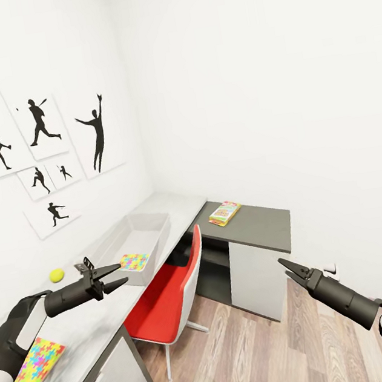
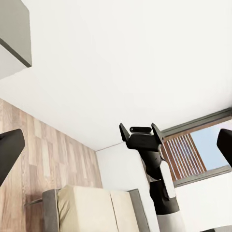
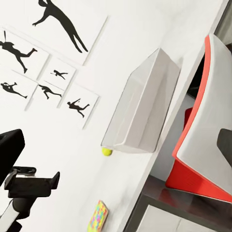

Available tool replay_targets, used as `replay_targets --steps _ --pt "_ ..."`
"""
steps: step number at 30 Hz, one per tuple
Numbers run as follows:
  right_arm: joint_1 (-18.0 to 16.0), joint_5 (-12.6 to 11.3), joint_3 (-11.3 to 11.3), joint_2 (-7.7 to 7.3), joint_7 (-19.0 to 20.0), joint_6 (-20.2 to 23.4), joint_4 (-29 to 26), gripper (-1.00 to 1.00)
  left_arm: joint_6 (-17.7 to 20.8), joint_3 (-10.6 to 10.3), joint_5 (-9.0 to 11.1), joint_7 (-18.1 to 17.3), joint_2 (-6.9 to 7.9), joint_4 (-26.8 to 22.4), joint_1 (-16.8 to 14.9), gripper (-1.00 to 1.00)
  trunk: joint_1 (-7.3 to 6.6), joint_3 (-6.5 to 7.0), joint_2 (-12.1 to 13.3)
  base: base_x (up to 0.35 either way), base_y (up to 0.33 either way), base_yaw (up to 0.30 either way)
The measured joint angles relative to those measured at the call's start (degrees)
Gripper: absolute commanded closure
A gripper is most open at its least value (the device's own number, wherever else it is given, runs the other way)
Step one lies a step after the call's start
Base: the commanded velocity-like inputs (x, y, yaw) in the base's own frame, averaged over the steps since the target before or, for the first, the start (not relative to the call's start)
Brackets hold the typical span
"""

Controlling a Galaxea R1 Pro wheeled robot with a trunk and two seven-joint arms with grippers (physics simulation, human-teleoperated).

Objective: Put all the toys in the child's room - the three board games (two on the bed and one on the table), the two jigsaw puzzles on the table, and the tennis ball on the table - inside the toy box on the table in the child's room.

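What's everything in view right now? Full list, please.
Toy box: 1, light grey, on the table.
Puzzles: 2, multicoloured; one inside the toy box, one on the near table end.
Ball: 1, yellow-green, on the table by the wall.
Board game: 1, yellow-red-green, on the dark desk section.
Table: 1, pale grey top.
Chair: 1, red and white, at the table.
Pictures: 6, black silhouettes, left wall.
Bed: 1, beige, left wrist view.
Left gripper: open, empty, above the table.
Right gripper: over the floor.

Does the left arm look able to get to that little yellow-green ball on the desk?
Probably yes. The tennis ball lies in the open on the table, just beyond the left gripper, with nothing between them.
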Motion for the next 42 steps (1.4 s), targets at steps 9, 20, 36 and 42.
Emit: replay_targets --steps 9,20,36,42 --pt "0.0 0.0 0.0 0.39 0.0 -0.1 0.0 -1.0 0.0 0.0 0.0 0.0 0.04 0.0 0.0 -1.0 0.0 0.06 0.0 -0.003 0.0 -0.036" --pt "0.0 0.0 -0.2 -0.18 0.0 -0.1 0.0 -1.0 0.0 0.0 0.0 0.0 -0.02 0.0 0.0 -1.0 0.0 0.61 0.0 -0.033 0.0 -0.203" --pt "0.0 0.1 -0.3 -0.44 0.0 -0.1 0.8 -1.0 0.3 0.1 0.2 -0.2 0.28 0.0 0.0 -1.0 0.0 1.53 0.0 -0.002 0.0 -0.226" --pt "0.0 0.1 -0.3 -0.46 0.0 -0.1 0.9 -1.0 0.4 0.0 0.2 -0.2 0.3 0.0 0.0 -1.0 0.01 1.88 0.0 -0.094 0.0 -0.224"
